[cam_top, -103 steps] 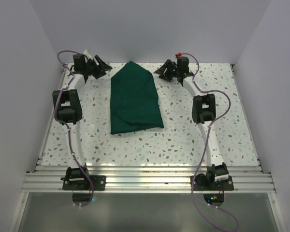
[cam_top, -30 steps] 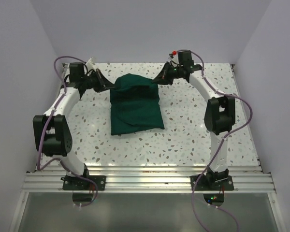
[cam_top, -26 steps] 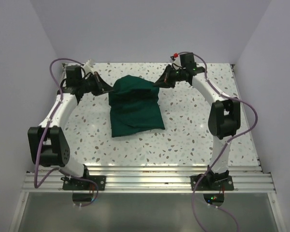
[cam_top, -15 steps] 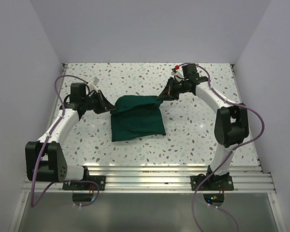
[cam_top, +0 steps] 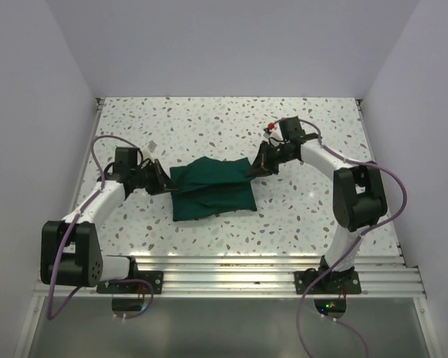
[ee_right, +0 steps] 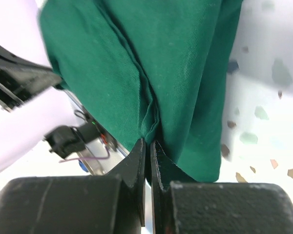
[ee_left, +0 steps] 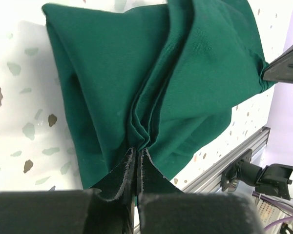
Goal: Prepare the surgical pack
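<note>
Drawn nearward, the surgical pack (cam_top: 211,192) is clamped at each side corner in left fingers (ee_left: 118,179) and right fingers (ee_right: 133,165).

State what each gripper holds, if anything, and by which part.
Both hold the dark green fabric drape: the left gripper pinches folds at its left edge, the right gripper at its right edge.

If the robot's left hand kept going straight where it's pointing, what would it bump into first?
The left gripper is pinching the green drape, so more drape comes first; beyond it, the table top.
</note>
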